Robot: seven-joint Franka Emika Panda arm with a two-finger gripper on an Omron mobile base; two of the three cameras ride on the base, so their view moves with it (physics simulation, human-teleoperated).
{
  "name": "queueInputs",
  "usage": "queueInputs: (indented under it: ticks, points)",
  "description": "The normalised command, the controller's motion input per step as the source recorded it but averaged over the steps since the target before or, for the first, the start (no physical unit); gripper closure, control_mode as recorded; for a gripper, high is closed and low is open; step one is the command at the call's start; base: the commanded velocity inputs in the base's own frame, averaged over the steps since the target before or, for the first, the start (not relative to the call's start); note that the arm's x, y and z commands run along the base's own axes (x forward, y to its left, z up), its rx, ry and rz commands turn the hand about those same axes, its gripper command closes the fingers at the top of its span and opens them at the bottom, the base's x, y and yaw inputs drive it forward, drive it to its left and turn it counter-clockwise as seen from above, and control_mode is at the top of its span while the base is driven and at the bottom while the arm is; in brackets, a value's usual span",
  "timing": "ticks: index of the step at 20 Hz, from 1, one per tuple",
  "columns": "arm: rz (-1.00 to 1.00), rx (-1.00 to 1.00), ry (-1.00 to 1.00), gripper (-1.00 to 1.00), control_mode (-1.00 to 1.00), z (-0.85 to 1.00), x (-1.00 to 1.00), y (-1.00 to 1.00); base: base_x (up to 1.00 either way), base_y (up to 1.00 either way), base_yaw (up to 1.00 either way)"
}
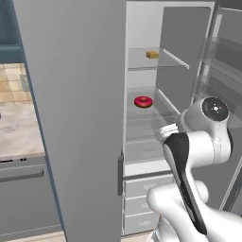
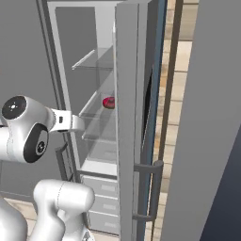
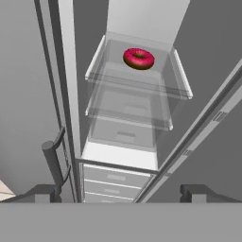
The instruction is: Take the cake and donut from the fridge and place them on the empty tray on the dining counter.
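Nearest to us in the hand view, the tool (image 3: 120,193) shows its two dark fingertips (image 3: 198,193) far apart at the bottom edge, with nothing between them; the jaws stand wide and hold nothing.

Beyond the tips we see the fridge (image 1: 71,118) with its right door swung open. Low in the compartment sit white drawers (image 3: 116,182), and above them a stack of clear glass shelves (image 3: 132,106).

The donut (image 3: 139,58), red-pink and glossy with its hole showing, lies flat on a middle glass shelf, toward the back of it and well apart from the tool. In the left base view we find the same donut (image 1: 143,101) on that shelf, and in the right base view it (image 2: 108,102) peeks out just left of the open door's edge.

Farther up and deeper, the cake (image 1: 152,54), a small tan-orange block, rests on the upper glass shelf (image 1: 156,60), one level above the donut.

At far left of the left base view, a marbled tabletop (image 1: 19,132) sits beside the fridge.
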Motion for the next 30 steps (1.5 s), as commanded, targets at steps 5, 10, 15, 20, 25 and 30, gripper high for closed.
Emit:
queueInputs:
  ticks: [5, 10, 15, 20, 25, 30]
  points:
    - [0.0, 0.0, 0.0, -1.0, 1.0, 0.0, 0.0, 0.0, 0.99, -0.44, 0.0]
    - [0.0, 0.0, 0.0, -1.0, 1.0, 0.0, 0.0, 0.0, 1.0, -0.48, 0.0]
    - [0.0, 0.0, 0.0, -1.0, 1.0, 0.0, 0.0, 0.0, 1.0, -0.42, -0.05]
    - [0.0, 0.0, 0.0, -1.0, 1.0, 0.0, 0.0, 0.0, 0.96, -0.32, -0.03]
    - [0.0, 0.0, 0.0, -1.0, -1.0, 0.0, 0.03, 0.0, 0.32, -0.05, 0.0]
    - [0.0, 0.0, 0.0, -1.0, -1.0, 0.0, 0.01, -0.07, 0.0, 0.0, 0.0]
